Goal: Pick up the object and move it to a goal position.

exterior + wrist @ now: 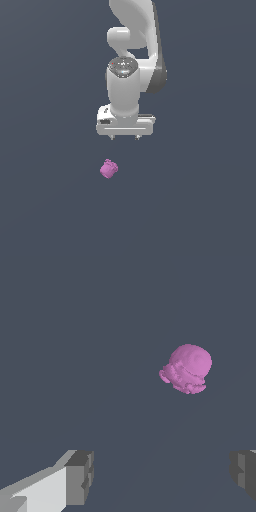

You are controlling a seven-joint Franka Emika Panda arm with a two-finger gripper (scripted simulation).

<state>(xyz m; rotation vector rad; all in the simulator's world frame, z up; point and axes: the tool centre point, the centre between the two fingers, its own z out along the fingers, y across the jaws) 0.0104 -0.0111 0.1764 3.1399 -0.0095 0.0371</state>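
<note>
The object is a tiny magenta-pink lumpy piece lying on the dark grey floor, below the gripper and a little toward the exterior view's left. It also shows in the wrist view, rounded and ridged, apart from the fingers. My white gripper hangs above it, pointing down, with only short finger stubs showing. In the wrist view the gripper is open: its two grey fingertips stand far apart with nothing between them.
A flat dark grey surface fills both views. The white arm rises above the gripper toward the top of the exterior view.
</note>
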